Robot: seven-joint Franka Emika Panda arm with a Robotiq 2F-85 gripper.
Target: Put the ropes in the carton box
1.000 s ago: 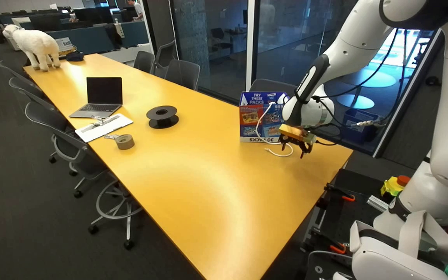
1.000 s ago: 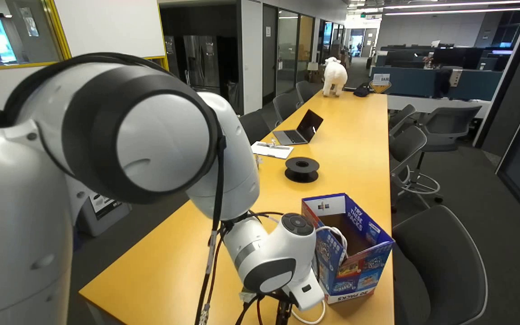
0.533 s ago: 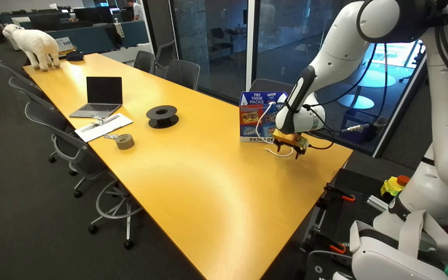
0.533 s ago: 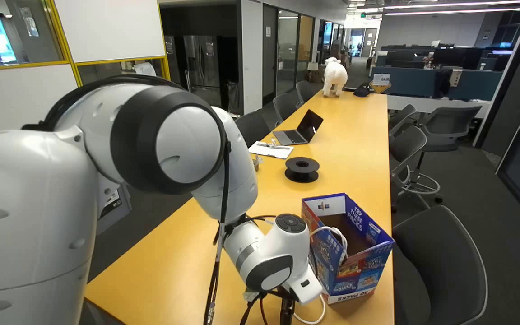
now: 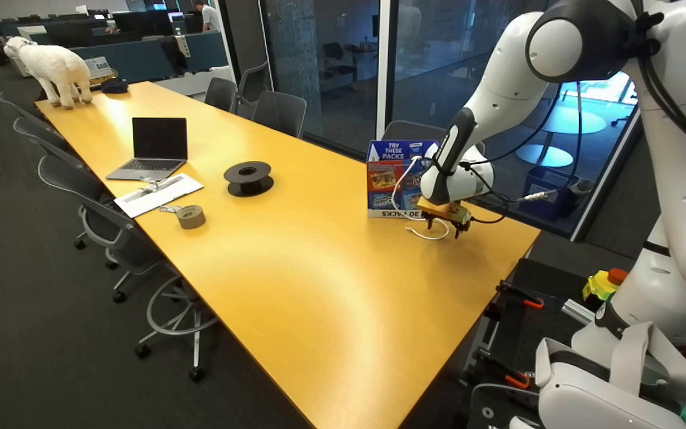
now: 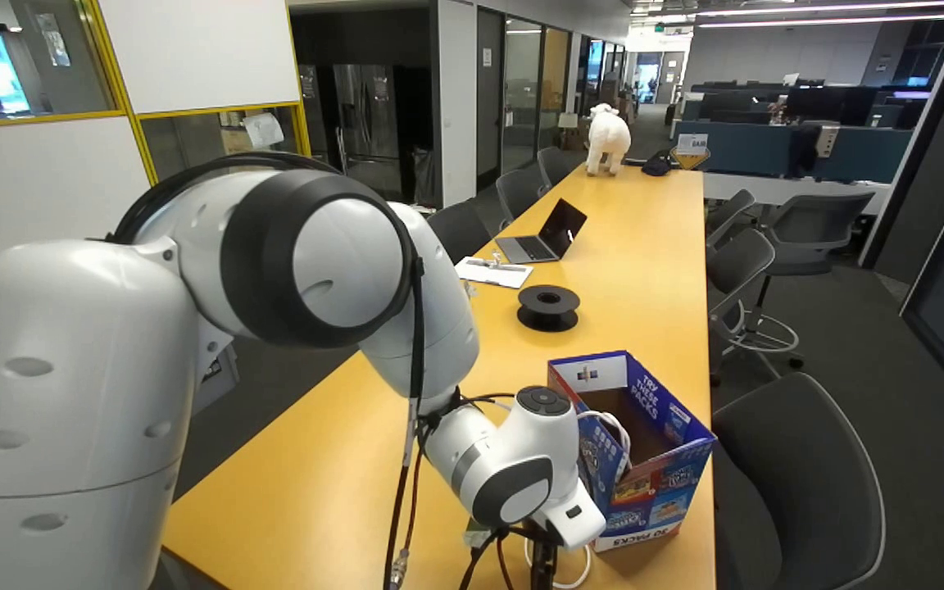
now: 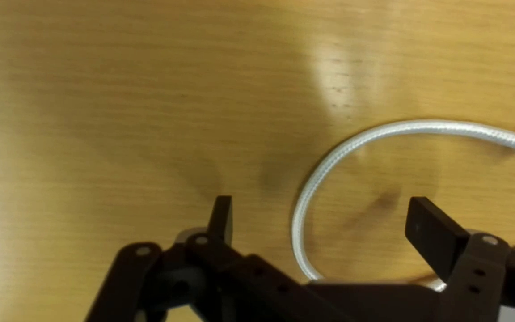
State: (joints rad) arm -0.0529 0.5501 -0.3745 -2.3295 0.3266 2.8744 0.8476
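The carton box (image 5: pixel 382 179) stands upright and open-topped near the table's far edge; it also shows in an exterior view (image 6: pixel 660 500). A white rope (image 5: pixel 400 186) hangs over the box wall, part inside it (image 6: pixel 621 434), and its tail curls on the table. In the wrist view the rope (image 7: pixel 299 219) makes a curve between the fingers. My gripper (image 5: pixel 443 230) is open above the tail, just beside the box. In the wrist view my gripper (image 7: pixel 320 201) has its fingers wide apart, one each side of the rope, not gripping it. Part of the rope is hidden behind the gripper body.
A black spool (image 5: pixel 248 179), a tape roll (image 5: pixel 191 217), a clipboard (image 5: pixel 159 195) and a laptop (image 5: pixel 158 149) lie farther along the table (image 5: pixel 319 280). A plush sheep (image 5: pixel 51 68) stands at the far end. A grey chair (image 6: pixel 800 467) is beside the box.
The arm has swung and my gripper has moved slightly right in an exterior view, over the rope's tail and nearer the box. The rope and box have not visibly moved.
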